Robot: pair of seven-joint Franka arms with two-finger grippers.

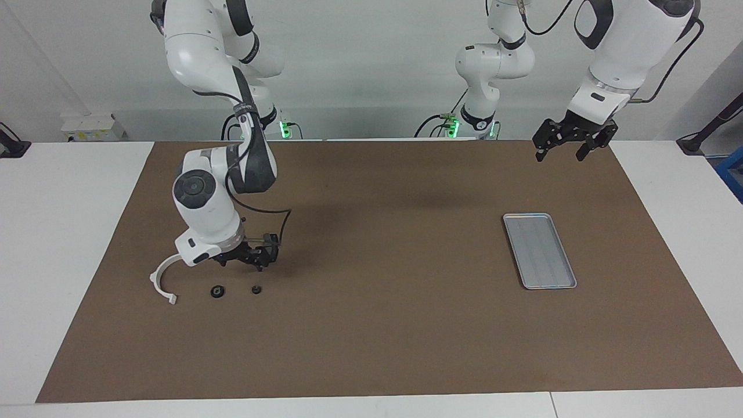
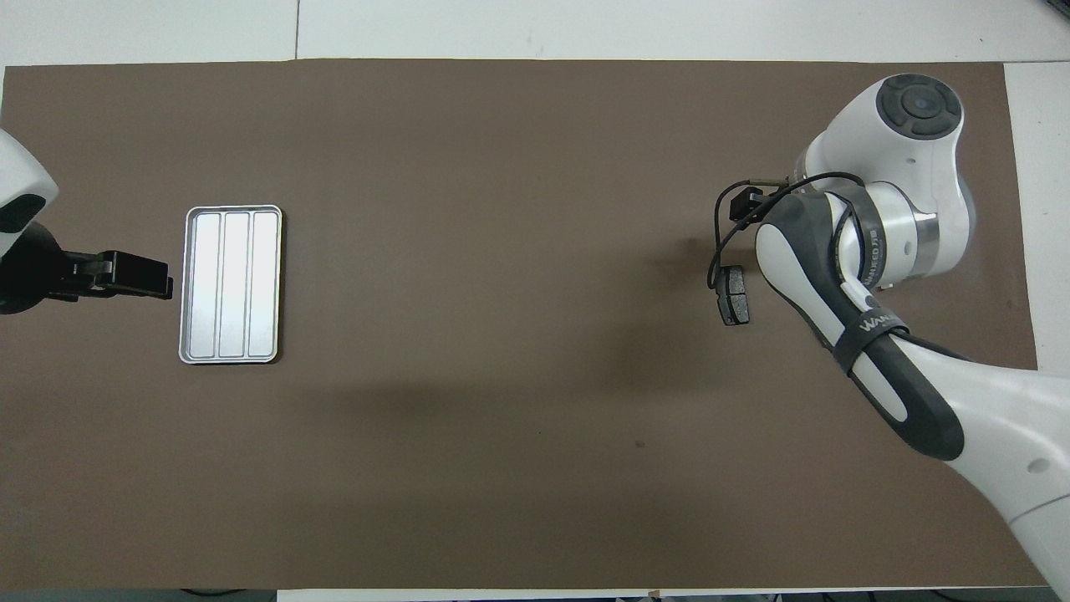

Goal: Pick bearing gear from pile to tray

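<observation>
The pile lies toward the right arm's end of the table: a white half-ring bracket [image 1: 154,281], a larger black round piece [image 1: 217,291] and a smaller one [image 1: 256,288]. I cannot tell which of these is the bearing gear. My right gripper [image 1: 244,262] hangs open, low over the mat, just nearer the robots than the two round pieces and touching neither. In the overhead view its arm covers most of the pile; one dark brake pad [image 2: 734,294] shows. The silver tray [image 1: 540,251] sits bare at the left arm's end. My left gripper [image 1: 559,154] waits open, raised.
A brown mat [image 1: 383,325] covers most of the white table. In the overhead view the left gripper [image 2: 159,280] hovers beside the tray [image 2: 231,284]. The right arm's forearm and cable hang over the brake pads.
</observation>
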